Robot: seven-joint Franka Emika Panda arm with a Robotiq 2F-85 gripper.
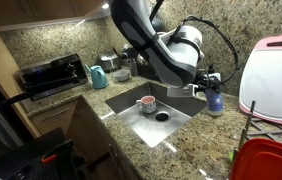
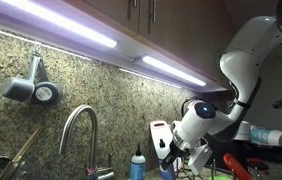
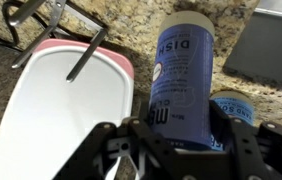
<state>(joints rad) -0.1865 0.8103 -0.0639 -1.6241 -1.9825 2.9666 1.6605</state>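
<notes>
My gripper (image 3: pixel 176 132) is closed on the blue bottle (image 3: pixel 181 70), with a finger pressed to each flank of its round body. The bottle stands right between my fingertips on the granite counter (image 3: pixel 121 30), label turned up toward my wrist. As I judge it, the grip itself is what needs minding. A smooth round wall can twist or slide out, so I would hold the pressure even, stay square to the label, and move straight rather than drag.

Just off one finger, nearly touching the bottle, sits a smaller blue container (image 3: pixel 237 106). I reckon any sideways swing toward it would knock it over. On my opposite side is the white cutting board (image 3: pixel 61 110) with its pink rim, close by the bottle; whether it lies flat or leans I cannot tell.

Farther out past the small container is the sink (image 1: pixel 131 118), with a cup (image 1: pixel 148 103) in it. Farthest off, in front of the board, is a wire rack (image 3: pixel 43 14)
</notes>
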